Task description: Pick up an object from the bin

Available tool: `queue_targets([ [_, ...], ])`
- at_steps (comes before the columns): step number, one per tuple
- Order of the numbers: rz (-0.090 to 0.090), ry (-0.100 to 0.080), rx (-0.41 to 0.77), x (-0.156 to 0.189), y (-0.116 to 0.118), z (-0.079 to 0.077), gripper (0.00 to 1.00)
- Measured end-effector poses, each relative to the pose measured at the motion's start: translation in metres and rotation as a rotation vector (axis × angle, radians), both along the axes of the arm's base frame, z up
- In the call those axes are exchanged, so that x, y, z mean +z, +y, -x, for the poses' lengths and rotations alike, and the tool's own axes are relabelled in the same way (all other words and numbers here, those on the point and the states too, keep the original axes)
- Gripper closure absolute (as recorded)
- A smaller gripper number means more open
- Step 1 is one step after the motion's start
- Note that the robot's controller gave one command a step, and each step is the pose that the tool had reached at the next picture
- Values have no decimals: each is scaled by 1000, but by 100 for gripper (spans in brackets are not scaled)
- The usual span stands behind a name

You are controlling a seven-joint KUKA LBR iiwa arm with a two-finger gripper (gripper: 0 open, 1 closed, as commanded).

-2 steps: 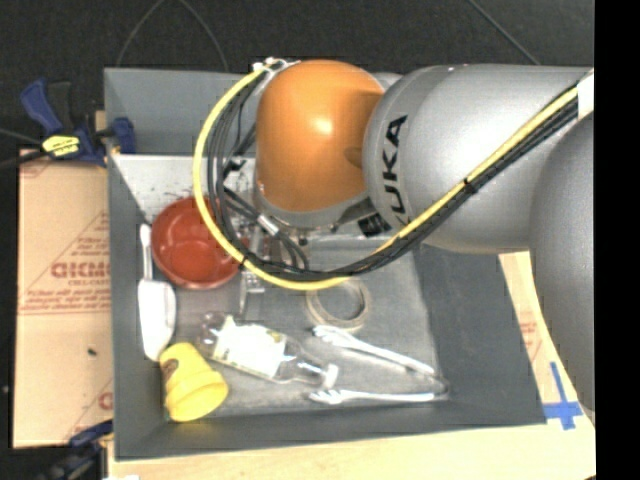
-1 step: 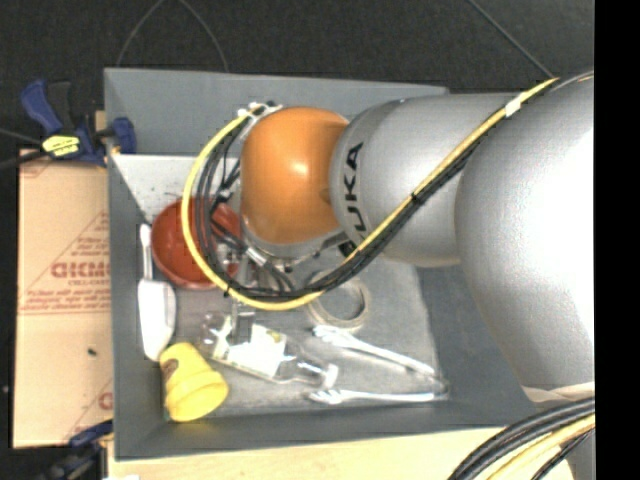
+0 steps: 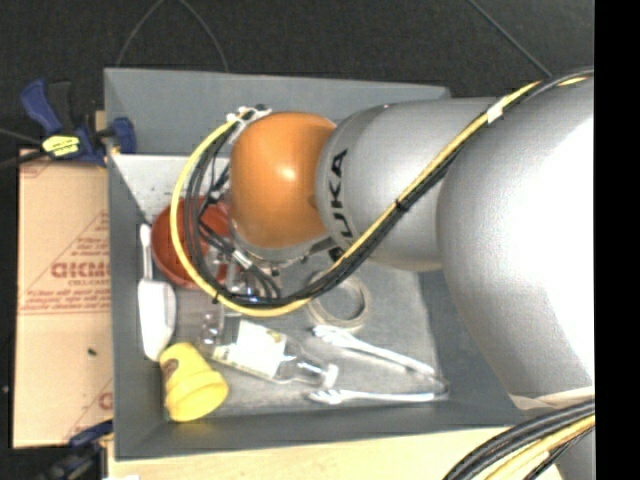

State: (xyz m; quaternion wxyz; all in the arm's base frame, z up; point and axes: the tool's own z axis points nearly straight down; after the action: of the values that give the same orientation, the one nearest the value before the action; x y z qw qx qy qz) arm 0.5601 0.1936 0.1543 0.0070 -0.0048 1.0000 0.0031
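Although the orange wrist cover [image 3: 280, 178] and its loop of cables [image 3: 183, 230] hide most of what lies under them, the arm [image 3: 480, 218] reaches in from three o'clock across the grey bin [image 3: 300, 96] and sits low over its left half. I judge the step in hand to be the approach, since nothing can be seen held and the pick is not yet made. At about eight o'clock a white oblong piece [image 3: 155, 318] lies along the wall. Just above it, near nine to ten o'clock, a red bowl [image 3: 170, 250] shows partly from under the cables. A yellow cap-shaped toy [image 3: 190, 380] rests at seven o'clock. The gripper [image 3: 228, 286] is beside the red bowl, perhaps over its right edge, though I cannot tell whether it is parted or closed, nor whether it touches anything. Below it, at six o'clock, lies a clear bottle with a white label [image 3: 265, 353]. A pale tape ring [image 3: 340, 308] sits just past the middle, and clear plastic tongs [image 3: 385, 373] stretch toward five o'clock. The red bowl is the likeliest target, being nearest. The next move calls for settling squarely on one thing, closing on a rim or edge that will not slip, then lifting straight up, clear of the left wall and of the neighbours.
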Motion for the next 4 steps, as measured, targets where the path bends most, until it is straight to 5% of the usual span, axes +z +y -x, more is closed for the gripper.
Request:
queue_targets([
  [1,-1,10,-368,-11,-22,0,0],
  [2,0,1,-24,-20,-52,36,0],
  [3,-1,1,-140,-41,-40,28,0],
  [4,-2,-3,-144,-55,-70,40,100],
])
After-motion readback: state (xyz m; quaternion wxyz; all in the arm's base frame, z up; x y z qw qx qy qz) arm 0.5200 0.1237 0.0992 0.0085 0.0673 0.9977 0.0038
